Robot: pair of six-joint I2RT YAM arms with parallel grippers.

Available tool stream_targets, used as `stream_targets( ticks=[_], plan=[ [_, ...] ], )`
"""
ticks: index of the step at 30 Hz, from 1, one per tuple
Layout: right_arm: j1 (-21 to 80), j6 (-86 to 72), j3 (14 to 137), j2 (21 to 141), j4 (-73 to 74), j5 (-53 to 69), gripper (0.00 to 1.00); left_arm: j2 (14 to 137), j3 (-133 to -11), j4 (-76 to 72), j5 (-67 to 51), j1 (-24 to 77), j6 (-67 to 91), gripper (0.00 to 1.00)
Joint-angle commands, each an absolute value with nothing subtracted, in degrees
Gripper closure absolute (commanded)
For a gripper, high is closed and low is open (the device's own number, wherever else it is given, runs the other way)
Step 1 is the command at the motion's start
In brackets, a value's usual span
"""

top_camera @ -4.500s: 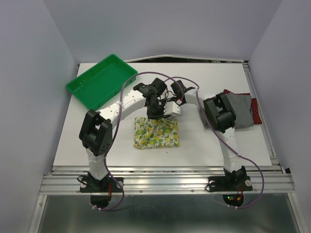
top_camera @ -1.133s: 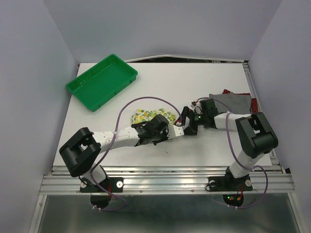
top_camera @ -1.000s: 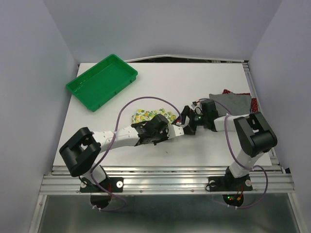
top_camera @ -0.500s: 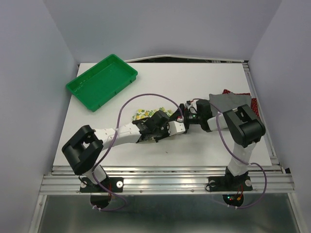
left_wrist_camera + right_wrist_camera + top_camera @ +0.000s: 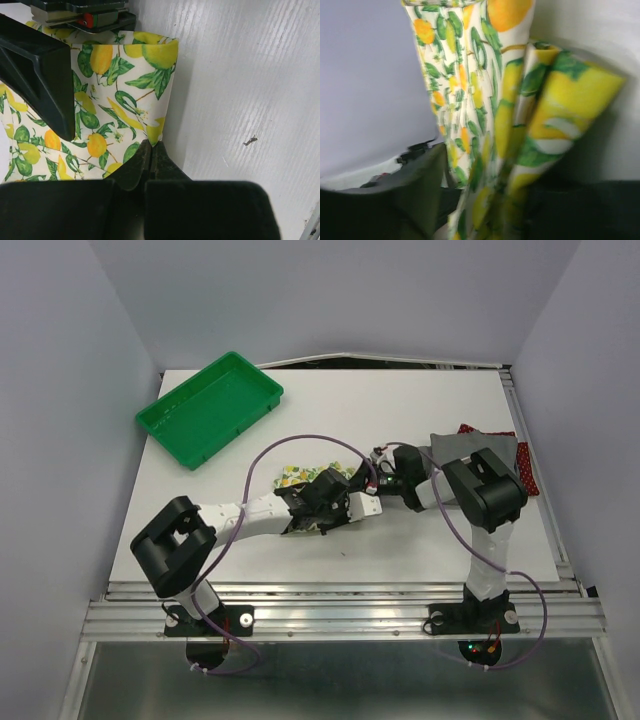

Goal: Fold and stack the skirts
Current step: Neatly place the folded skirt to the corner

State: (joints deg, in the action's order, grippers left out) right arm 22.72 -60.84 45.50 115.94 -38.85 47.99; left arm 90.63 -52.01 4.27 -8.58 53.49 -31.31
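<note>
Lemon-print skirt [image 5: 298, 477] lies mid-table, its folded corner pinched by the left gripper [image 5: 150, 151], jaws closed on the cloth, and its right edge being clamped by the right gripper [image 5: 384, 466]. The grey skirt [image 5: 462, 447], overlying the red skirt [image 5: 527, 472], lies rightward, nearer the right arm.

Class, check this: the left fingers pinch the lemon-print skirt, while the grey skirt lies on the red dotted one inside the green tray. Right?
One slip. The grey skirt lies on the red dotted skirt on the table at the right edge, not inside the green tray; the top external view shows it. The rest stands.
</note>
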Motion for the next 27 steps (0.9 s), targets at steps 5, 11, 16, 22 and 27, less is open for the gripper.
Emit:
stream_targets(
  ticks=[5,11,16,22,27],
  plan=[
    [23.4,-46.2,48.4,117.4,-25.5,39.8,0.82,89.2,-54.2,2.7,-9.8,53.3,-31.0,1.0],
    [23.4,-28.3,58.2,112.4,-4.2,38.6,0.99,83.3,-55.9,7.3,-11.0,49.9,-26.6,0.6],
    [23.4,-15.0,62.8,106.6,10.9,35.1,0.99,77.1,-59.8,11.9,-17.4,41.6,-22.3,0.42],
    [23.4,-0.5,68.6,101.2,26.9,31.7,0.99,73.5,-62.8,14.8,-16.8,36.1,-20.8,0.32],
    [22.3,9.7,72.2,94.2,38.3,27.5,0.99,73.3,-61.9,14.9,-17.3,35.4,-21.1,0.24]
  ],
)
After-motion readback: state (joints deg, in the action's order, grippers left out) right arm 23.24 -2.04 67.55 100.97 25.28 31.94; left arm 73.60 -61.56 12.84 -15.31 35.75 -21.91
